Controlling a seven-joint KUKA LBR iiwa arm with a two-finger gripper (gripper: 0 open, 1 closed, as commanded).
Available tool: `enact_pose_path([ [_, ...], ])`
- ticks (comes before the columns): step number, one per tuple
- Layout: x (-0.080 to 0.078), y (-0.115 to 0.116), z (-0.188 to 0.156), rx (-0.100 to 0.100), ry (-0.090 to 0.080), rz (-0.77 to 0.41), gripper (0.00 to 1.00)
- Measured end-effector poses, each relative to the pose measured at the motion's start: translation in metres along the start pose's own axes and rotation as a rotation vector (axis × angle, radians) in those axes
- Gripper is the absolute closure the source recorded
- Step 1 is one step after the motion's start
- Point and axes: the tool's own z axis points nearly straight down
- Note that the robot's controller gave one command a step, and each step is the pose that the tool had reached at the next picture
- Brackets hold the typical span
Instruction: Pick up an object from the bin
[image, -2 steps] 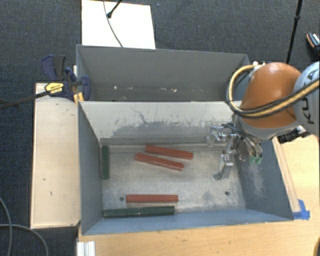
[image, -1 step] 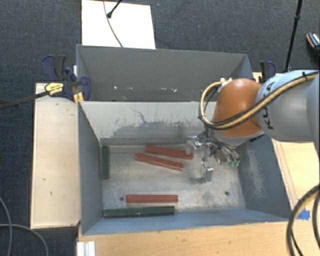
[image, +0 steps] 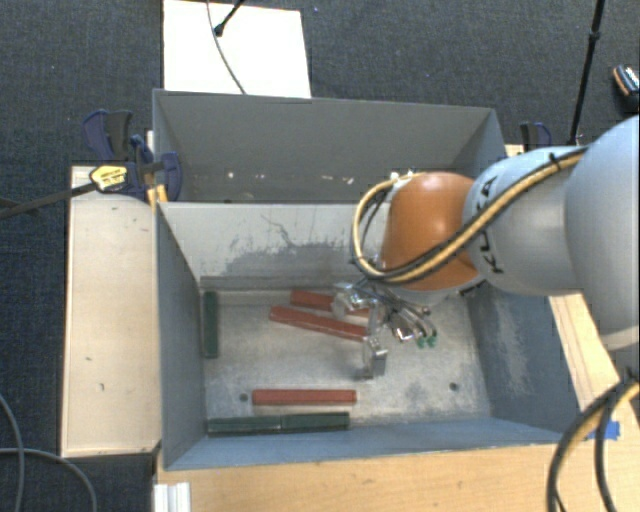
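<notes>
My gripper (image: 375, 358) hangs low in the middle of the bin, right of centre, its metal tip close to the floor. A long red-brown stick (image: 315, 320) lies slanted just to its left, and the stick's right end runs in under the gripper body. A shorter red-brown stick (image: 311, 298) lies just behind that one. Whether anything is held is hidden by the gripper body.
A red-brown stick (image: 303, 397) and a dark green stick (image: 278, 424) lie side by side along the front wall. Another dark green stick (image: 210, 323) lies along the left wall. The arm with its orange cover hangs over the bin's right half.
</notes>
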Motion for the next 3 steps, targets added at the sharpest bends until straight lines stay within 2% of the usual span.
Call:
enact_pose_path([
  [1, 0.0, -0.005, -0.001, 0.003, -0.002, 0.006, 1.0],
  [2, -0.024, 0.022, -0.106, 0.003, -0.012, 0.043, 1.0],
  [3, -0.031, 0.039, -0.16, 0.003, -0.009, 0.054, 1.0],
])
